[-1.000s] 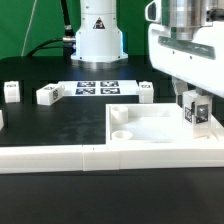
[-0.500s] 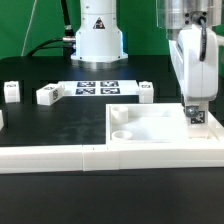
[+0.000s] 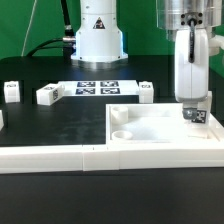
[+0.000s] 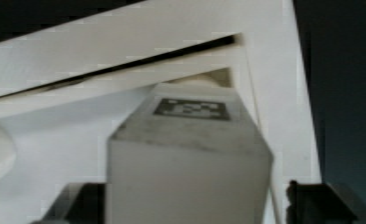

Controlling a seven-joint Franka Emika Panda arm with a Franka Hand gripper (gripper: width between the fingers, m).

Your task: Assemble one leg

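My gripper [image 3: 193,103] hangs upright over the right end of the large white panel [image 3: 150,127]. It is shut on the leg [image 3: 197,116], a small white block with a black-and-white tag. The leg stands upright, its lower end at the panel's near right corner. In the wrist view the leg [image 4: 189,150] fills the space between the dark fingers [image 4: 310,205], tag face up, with the panel [image 4: 91,90] behind it. The contact point with the panel is hidden.
Three more loose legs lie on the black table: one at the exterior view's far left [image 3: 11,91], one beside it [image 3: 49,95], one behind the panel [image 3: 145,92]. The marker board [image 3: 95,88] lies before the robot base [image 3: 98,35]. A white rail [image 3: 60,157] runs along the front.
The gripper has turned less than a quarter turn around its upright axis with the leg in it, from broad face to narrow face. Since half a second ago it has hardly moved.
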